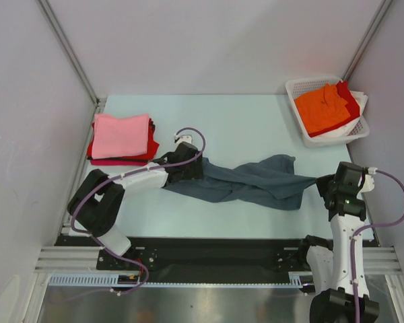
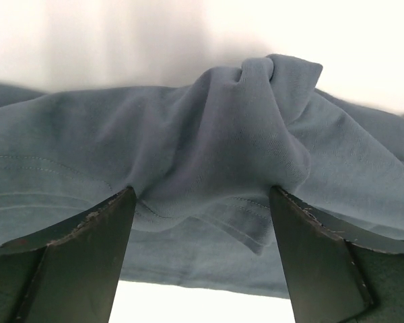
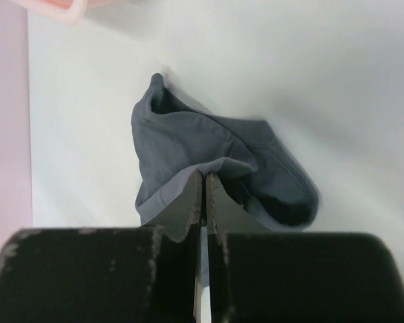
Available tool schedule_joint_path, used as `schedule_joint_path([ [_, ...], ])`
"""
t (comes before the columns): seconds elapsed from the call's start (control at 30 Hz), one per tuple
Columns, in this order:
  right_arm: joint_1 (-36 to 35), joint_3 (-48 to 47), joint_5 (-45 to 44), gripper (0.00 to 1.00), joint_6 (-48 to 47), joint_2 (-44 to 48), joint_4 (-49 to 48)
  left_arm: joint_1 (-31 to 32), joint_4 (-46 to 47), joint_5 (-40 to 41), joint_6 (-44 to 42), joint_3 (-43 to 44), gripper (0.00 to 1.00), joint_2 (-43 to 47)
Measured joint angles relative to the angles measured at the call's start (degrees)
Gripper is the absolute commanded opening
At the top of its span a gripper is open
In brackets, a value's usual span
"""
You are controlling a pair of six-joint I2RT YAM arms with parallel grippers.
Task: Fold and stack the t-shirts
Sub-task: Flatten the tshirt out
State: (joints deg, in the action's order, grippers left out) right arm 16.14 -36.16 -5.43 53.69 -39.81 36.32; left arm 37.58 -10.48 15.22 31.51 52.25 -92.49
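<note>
A slate blue-grey t-shirt (image 1: 256, 180) lies crumpled and stretched across the middle of the table. My left gripper (image 1: 190, 168) is at its left end, jaws wide open with bunched cloth (image 2: 222, 134) between the fingers (image 2: 87, 249). My right gripper (image 1: 320, 186) is at the shirt's right end, shut on a fold of its hem (image 3: 188, 141), which shows right at the fingertips (image 3: 203, 176). A folded pink t-shirt (image 1: 121, 134) tops a stack of red ones (image 1: 152, 144) at the back left.
A white lattice basket (image 1: 303, 85) stands at the back right, holding an orange tee (image 1: 321, 108), a red one (image 1: 351, 98) and a white one (image 1: 337, 133). Its corner shows in the right wrist view (image 3: 54, 7). White walls enclose the table.
</note>
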Motion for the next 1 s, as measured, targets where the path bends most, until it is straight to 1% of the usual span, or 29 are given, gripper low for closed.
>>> schedule_joint_path([
  [0.1, 0.0, 0.4, 2.0, 0.00, -0.3, -1.7, -2.3, 0.7, -0.3, 0.9, 0.0, 0.8, 0.83, -0.9],
  [0.23, 0.1, 0.7, 4.5, 0.00, -0.9, -3.3, -3.9, 3.3, -1.1, 3.5, 0.0, 2.3, 0.66, -1.4],
  [0.3, 0.1, 0.7, 5.4, 0.00, -1.1, -3.8, -4.7, 5.3, -2.2, 5.9, -0.1, 4.2, 0.67, -2.6],
  [0.33, 0.1, 0.7, 5.7, 0.00, -1.2, -3.9, -4.9, 5.9, -2.8, 6.9, -0.2, 5.0, 0.73, -3.1],
  [0.43, 0.1, 0.7, 6.3, 0.00, -1.6, -4.0, -5.4, 8.3, -4.2, 11.5, -0.3, 6.3, 0.79, -4.0],
  [0.5, 0.1, 0.7, 6.4, 0.00, -1.9, -4.0, -5.5, 9.8, -5.2, 13.7, -0.5, 6.3, 0.77, -4.0],
  [0.53, 0.1, 0.7, 6.6, 0.00, -1.9, -4.0, -5.7, 10.3, -5.6, 14.4, -0.6, 6.3, 0.73, -4.0],
  [0.6, 0.1, 0.8, 6.9, 0.00, -2.0, -4.0, -6.0, 11.0, -6.0, 15.2, -0.7, 6.3, 0.67, -4.0],
  [0.63, 0.1, 0.9, 7.0, 0.00, -1.9, -4.0, -6.3, 11.3, -6.3, 15.6, -0.9, 6.3, 0.61, -4.0],
  [0.7, 0.1, 1.3, 7.6, 0.00, -1.9, -4.0, -6.6, 11.3, -6.7, 16.1, -1.3, 6.3, 0.54, -4.0],
  [0.73, 0.1, 1.5, 7.8, 0.00, -1.9, -4.0, -6.6, 11.3, -6.8, 16.3, -1.5, 6.3, 0.47, -4.0],
  [0.77, 0.1, 1.7, 7.9, 0.00, -2.0, -4.0, -6.6, 11.2, -6.8, 16.3, -1.5, 6.3, 0.45, -4.2],
  [0.83, 0.1, 1.7, 8.0, 0.00, -2.0, -4.0, -6.7, 10.6, -6.8, 16.0, -1.4, 6.4, 0.36, -4.8],
  [0.9, 0.1, 1.7, 8.0, 0.00, -2.1, -4.0, -6.7, 9.6, -6.8, 15.3, -1.4, 6.3, 0.30, -5.6],
  [0.93, 0.1, 1.7, 8.0, 0.00, -2.2, -4.0, -6.7, 8.9, -6.7, 14.8, -1.4, 6.3, 0.20, -5.9],
  [1.0, 0.1, 1.7, 8.0, 0.00, -2.3, -4.0, -6.7, 7.4, -6.5, 14.2, -1.2, 5.8, 0.07, -6.0],
])
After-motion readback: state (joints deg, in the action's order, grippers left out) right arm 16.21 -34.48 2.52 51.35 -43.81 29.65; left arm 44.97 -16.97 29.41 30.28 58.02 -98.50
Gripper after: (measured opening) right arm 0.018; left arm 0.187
